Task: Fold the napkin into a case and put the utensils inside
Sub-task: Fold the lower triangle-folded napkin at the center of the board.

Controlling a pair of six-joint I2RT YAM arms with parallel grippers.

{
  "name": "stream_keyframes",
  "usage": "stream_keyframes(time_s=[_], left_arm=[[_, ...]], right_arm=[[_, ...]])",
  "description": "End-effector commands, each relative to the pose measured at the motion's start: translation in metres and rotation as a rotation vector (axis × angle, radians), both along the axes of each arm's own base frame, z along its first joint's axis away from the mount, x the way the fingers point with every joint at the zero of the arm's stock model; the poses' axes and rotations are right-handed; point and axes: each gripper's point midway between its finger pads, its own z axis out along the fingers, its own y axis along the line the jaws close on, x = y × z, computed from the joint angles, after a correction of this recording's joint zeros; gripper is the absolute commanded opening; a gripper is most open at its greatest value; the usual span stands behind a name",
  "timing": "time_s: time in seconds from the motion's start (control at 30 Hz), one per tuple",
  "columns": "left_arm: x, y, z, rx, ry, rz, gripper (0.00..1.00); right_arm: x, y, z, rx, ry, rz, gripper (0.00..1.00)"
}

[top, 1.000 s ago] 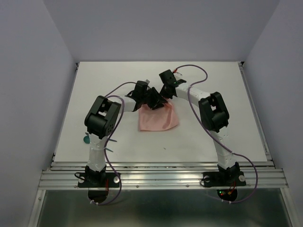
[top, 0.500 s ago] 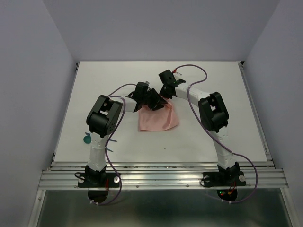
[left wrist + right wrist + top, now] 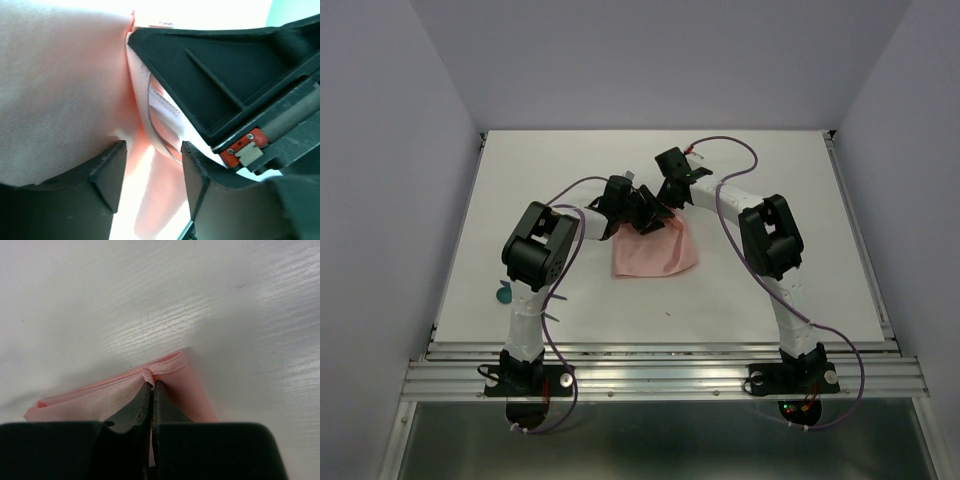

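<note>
Meeting over the far edge of the napkin [image 3: 655, 255] on the tabletop [image 3: 540, 160], leaving the utensils [image 3: 503, 295] well to its left. Holding the left fingers [image 3: 100, 175] apart against its raised fold, gripping nothing. Pinching its hem with the right fingers [image 3: 137, 410] fully closed, likely anchoring the fold.

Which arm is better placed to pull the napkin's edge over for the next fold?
Right: the right gripper is shut on the hem of the napkin, while the left gripper stands open.
</note>
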Motion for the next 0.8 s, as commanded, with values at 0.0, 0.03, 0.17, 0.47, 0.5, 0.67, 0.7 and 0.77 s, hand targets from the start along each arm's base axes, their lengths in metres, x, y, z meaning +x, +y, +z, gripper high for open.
stream_keyframes(time_s=[0.0,0.03,0.17,0.47,0.5,0.67,0.7,0.77], left_arm=[[0.009,-0.01,0.046,-0.044,-0.138,-0.028,0.6],[0.009,-0.009,0.045,-0.044,-0.135,-0.022,0.6],[0.013,-0.009,0.043,-0.042,-0.124,0.003,0.6],[0.018,-0.014,0.037,-0.065,-0.085,0.019,0.59],[0.018,-0.014,0.036,-0.067,-0.082,0.021,0.59],[0.017,-0.014,0.026,-0.075,-0.032,0.037,0.54],[0.016,-0.014,0.024,-0.072,-0.024,0.038,0.53],[0.016,-0.013,0.019,-0.053,-0.002,0.039,0.5]], right_arm=[[-0.013,0.0,-0.023,-0.049,0.063,0.014,0.01],[-0.013,0.0,-0.022,-0.048,0.062,0.014,0.01],[-0.015,0.004,-0.022,-0.049,0.062,0.025,0.01],[-0.013,0.002,-0.019,-0.066,0.048,0.029,0.01],[-0.013,0.002,-0.019,-0.069,0.047,0.031,0.01],[-0.012,0.001,-0.02,-0.08,0.046,0.042,0.01],[-0.013,0.002,-0.019,-0.079,0.046,0.046,0.01],[-0.012,0.002,-0.021,-0.08,0.045,0.051,0.01]])
